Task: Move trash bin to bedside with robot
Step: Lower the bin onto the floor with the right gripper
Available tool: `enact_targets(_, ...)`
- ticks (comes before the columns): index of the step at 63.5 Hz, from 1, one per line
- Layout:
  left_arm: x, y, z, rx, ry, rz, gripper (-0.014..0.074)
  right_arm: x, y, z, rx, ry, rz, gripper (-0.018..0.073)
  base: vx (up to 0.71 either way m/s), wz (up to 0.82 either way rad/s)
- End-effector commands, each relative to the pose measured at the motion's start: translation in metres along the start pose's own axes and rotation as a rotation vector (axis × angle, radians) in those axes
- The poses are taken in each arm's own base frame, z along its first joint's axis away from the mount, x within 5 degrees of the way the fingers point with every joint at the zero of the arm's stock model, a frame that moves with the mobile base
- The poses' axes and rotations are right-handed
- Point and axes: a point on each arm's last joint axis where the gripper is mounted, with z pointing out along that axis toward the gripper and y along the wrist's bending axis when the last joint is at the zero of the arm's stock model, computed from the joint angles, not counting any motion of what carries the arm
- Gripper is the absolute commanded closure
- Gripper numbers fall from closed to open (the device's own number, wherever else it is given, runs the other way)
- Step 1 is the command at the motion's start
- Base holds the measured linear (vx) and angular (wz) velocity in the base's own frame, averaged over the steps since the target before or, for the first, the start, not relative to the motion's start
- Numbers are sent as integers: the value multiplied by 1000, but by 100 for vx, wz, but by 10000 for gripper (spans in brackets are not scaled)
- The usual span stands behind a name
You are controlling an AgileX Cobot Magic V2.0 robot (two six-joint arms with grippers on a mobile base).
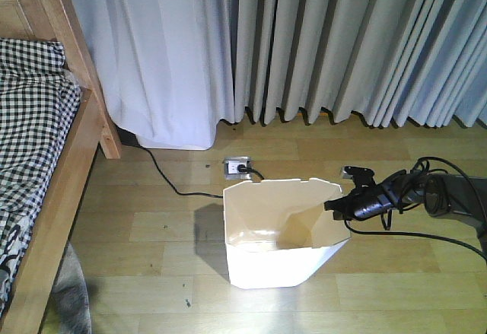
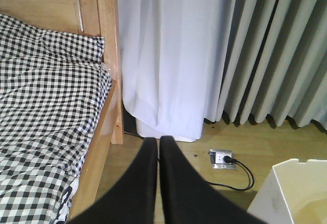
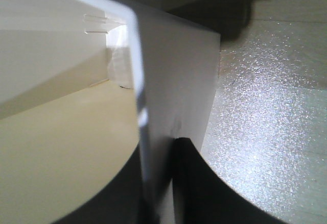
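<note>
The right gripper (image 1: 340,205) pinches the trash bin (image 1: 278,235) rim at centre-right; the bed (image 1: 46,159) lies far left (left gripper (image 2: 159,147) pressed together).

Thin smooth white plastic trash bin (image 1: 278,262) with a slightly glossy cream inside, light-brown wooden bed frame (image 2: 110,55), soft checked cloth bedding (image 2: 48,106), matt pleated fabric curtains (image 1: 327,37), lightly sheened wood-plank floor (image 1: 152,227), matt black gripper fingers (image 2: 145,183)
</note>
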Motion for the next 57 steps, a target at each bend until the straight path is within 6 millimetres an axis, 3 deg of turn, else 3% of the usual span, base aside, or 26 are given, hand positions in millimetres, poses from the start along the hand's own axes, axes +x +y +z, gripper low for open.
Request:
enact_targets(1,-5,-1,-1,11,-76,-6,603,-46,12,-35,-74,-104,35,538,0,0)
enact_targets(28,-5,-1,-1,11,-76,-6,603,-41,6,-27,-29,-119,45,463,0,0)
enact_targets(57,-5,-1,-1,11,-76,-6,603,-44,1,-27,22,-151,48,223,0,0)
